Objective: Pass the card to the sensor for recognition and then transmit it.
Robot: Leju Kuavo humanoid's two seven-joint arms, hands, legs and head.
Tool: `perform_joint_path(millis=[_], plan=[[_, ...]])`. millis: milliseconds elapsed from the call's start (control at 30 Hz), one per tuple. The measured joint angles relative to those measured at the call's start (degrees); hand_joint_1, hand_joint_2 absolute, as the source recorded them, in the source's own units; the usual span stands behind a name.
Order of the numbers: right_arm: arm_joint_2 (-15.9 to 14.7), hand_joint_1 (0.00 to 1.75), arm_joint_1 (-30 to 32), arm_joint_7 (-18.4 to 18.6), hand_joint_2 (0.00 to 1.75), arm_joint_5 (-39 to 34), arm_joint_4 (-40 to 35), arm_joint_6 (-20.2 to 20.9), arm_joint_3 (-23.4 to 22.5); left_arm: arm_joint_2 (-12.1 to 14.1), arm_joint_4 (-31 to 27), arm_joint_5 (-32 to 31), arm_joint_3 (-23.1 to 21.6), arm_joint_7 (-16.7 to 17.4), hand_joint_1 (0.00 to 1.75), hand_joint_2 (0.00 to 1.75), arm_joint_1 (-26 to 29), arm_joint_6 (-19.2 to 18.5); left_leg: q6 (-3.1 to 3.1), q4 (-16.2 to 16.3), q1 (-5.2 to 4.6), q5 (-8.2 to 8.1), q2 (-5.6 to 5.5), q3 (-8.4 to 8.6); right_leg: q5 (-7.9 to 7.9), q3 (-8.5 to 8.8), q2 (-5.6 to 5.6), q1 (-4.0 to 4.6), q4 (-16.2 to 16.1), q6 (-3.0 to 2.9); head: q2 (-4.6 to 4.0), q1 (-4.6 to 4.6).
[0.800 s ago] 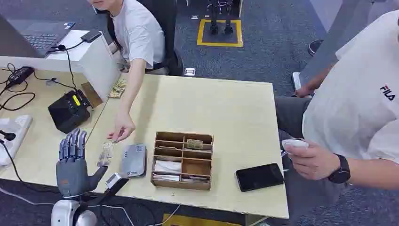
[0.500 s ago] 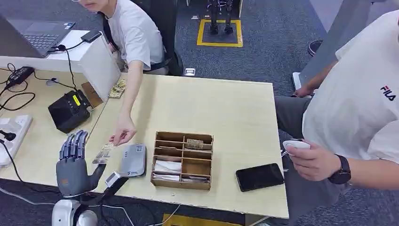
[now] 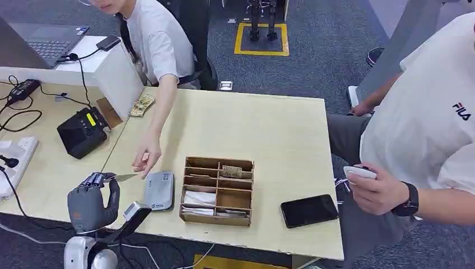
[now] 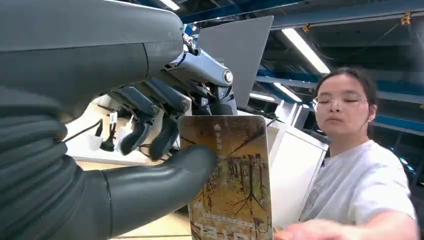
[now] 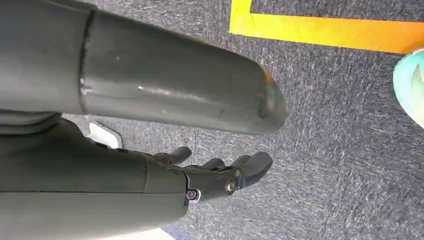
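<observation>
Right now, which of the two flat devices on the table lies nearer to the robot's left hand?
The grey card reader, just beside the left hand; the black phone lies beyond the wooden box.

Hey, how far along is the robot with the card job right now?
Done: the left hand has taken the card, pinched between thumb and fingers, though the person's hand is still at its far edge. Left: pass it over the grey sensor beside the wooden organizer, then hand it on.
</observation>
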Motion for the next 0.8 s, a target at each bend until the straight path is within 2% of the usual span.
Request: perform_joint_path(millis=[400, 533, 667, 733, 800], plan=[[0.0, 0.0, 0.01, -0.02, 0.0, 0.0, 0.0, -0.04, 0.0, 0.2, 0.31, 1.36, -0.28, -0.15, 1.75, 1.75, 0.0, 0.0, 0.0, 0.0, 0.0, 0.0, 0.0, 0.0, 0.0, 0.0, 0.0, 0.0, 0.0, 0.0, 0.0, 0.0], [0.0, 0.0, 0.01, 0.0, 0.0, 0.07, 0.0, -0.04, 0.0, 0.57, 0.37, 4.88, -0.94, -0.57, 1.75, 1.75, 0.05, 0.0, 0.0, 0.0, 0.0, 0.0, 0.0, 0.0, 0.0, 0.0, 0.0, 0.0, 0.0, 0.0, 0.0, 0.0], [0.0, 0.0, 0.03, 0.0, 0.0, 0.02, 0.0, -0.07, 0.0, 1.64, 0.37, 12.62, -2.95, -1.25, 1.75, 1.75, 0.37, -0.02, 0.0, 0.0, 0.0, 0.0, 0.0, 0.0, 0.0, 0.0, 0.0, 0.0, 0.0, 0.0, 0.0, -0.02], [0.0, 0.0, 0.03, 0.02, 0.0, -0.13, 0.0, -0.13, 0.0, 2.32, 0.37, 16.44, -4.18, 1.06, 1.75, 1.75, 0.42, -1.27, 0.0, 0.0, 0.0, 0.0, 0.0, 0.01, 0.0, 0.0, 0.0, 0.0, 0.0, 0.0, 0.0, -0.02], [0.02, 0.0, 0.06, 0.2, 0.0, -0.31, 0.0, -0.33, 0.0, 2.86, 0.31, 20.75, -5.94, 4.84, 1.75, 1.75, 0.44, -4.38, 0.0, 0.0, 0.0, 0.0, -0.01, 0.0, 0.0, 0.0, 0.0, 0.0, 0.0, 0.0, 0.0, -0.02]])
